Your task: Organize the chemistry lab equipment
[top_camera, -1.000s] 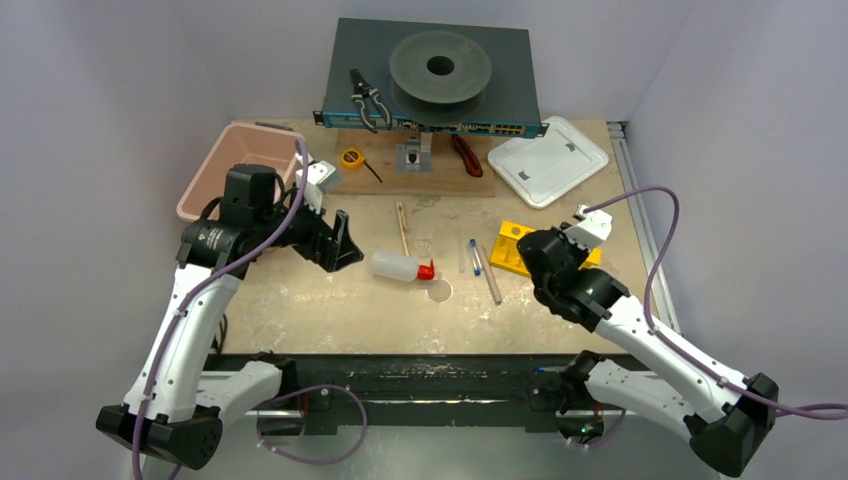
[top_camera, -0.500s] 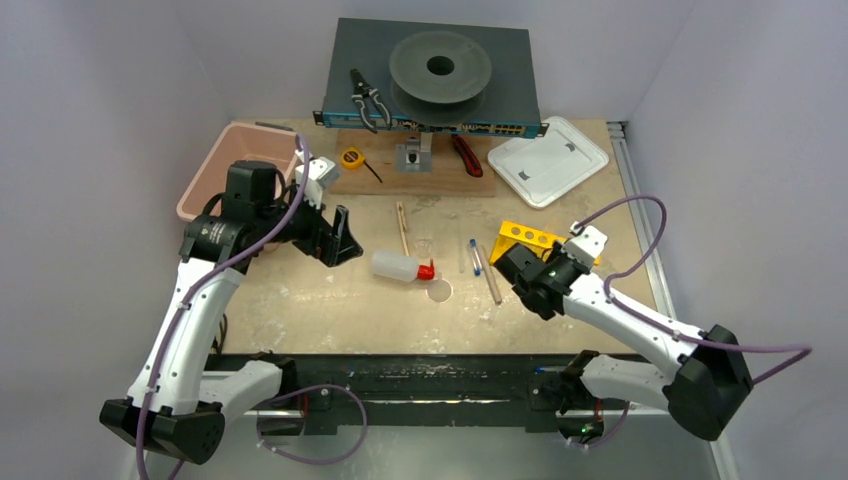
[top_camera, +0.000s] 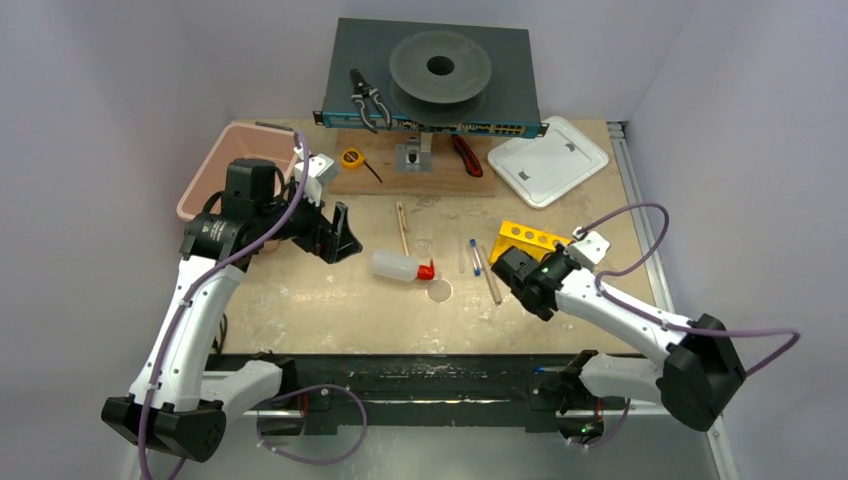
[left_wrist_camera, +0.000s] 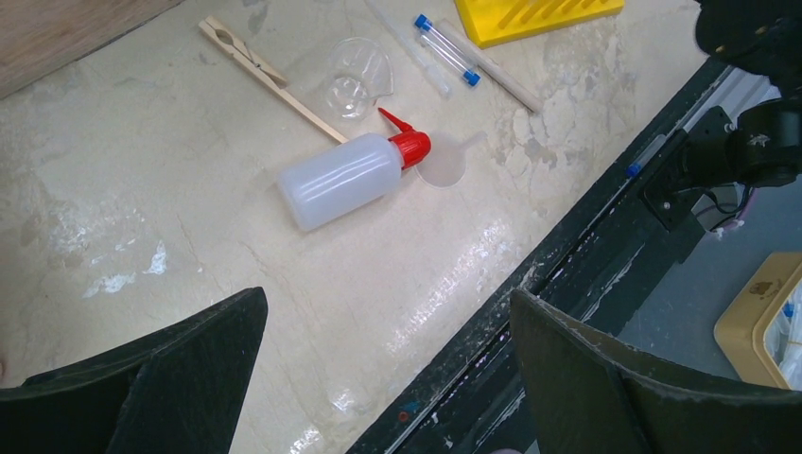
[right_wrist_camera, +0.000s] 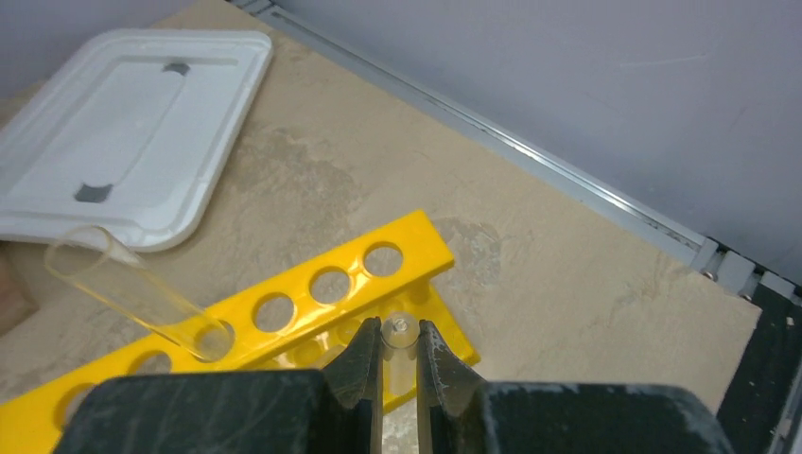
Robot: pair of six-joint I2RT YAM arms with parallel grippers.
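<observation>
Clear tube [right_wrist_camera: 397,371] in right claw [right_wrist_camera: 398,333]

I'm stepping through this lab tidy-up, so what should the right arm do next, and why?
Probably line the clear tube pinched in the right gripper over an empty hole of the yellow rack and ease it down. The jaws are shut on it close by the rack, several holes stand free, and another tube already leans in one.
</observation>
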